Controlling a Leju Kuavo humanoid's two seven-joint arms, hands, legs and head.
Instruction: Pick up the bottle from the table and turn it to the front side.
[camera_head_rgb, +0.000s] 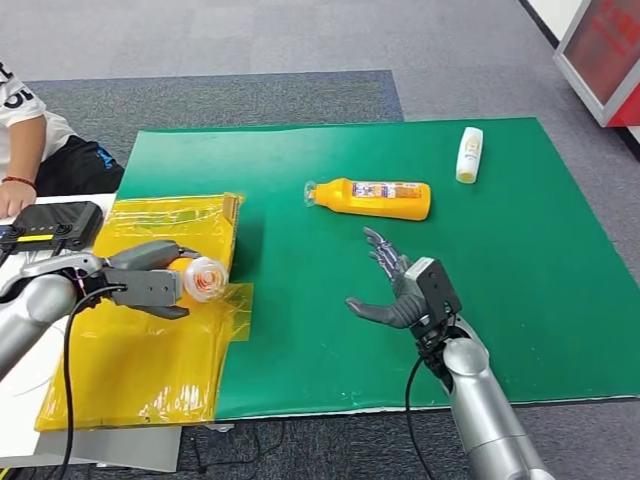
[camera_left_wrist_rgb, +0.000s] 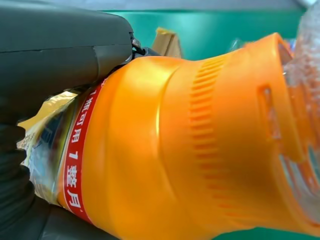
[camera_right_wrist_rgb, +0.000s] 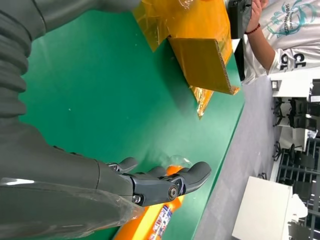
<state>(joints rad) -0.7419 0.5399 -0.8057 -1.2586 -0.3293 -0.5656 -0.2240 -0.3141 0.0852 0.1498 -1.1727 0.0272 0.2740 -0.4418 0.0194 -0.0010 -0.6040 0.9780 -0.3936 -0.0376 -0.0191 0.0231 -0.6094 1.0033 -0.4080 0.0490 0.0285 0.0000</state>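
An orange bottle (camera_head_rgb: 202, 279) is clamped between the fingers of the left hand (camera_head_rgb: 147, 279) and held on its side above the yellow sheet (camera_head_rgb: 136, 370), its clear cap toward the green mat (camera_head_rgb: 528, 300). The right hand (camera_head_rgb: 392, 290) is spread, holding nothing, near a second bottle (camera_head_rgb: 373, 198) lying on the mat. The turning step appears to be in hand; rotation until the label faces front is called for next.

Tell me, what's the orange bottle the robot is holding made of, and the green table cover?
The orange bottle in the left hand looks like glossy plastic: bright highlights, moulded ridges near the neck, and a clear cap that seems plastic too. The green cover looks like a thin, matte mat, maybe rubber or felt; it lies flat with a clean cut edge, but the exact material cannot be told.
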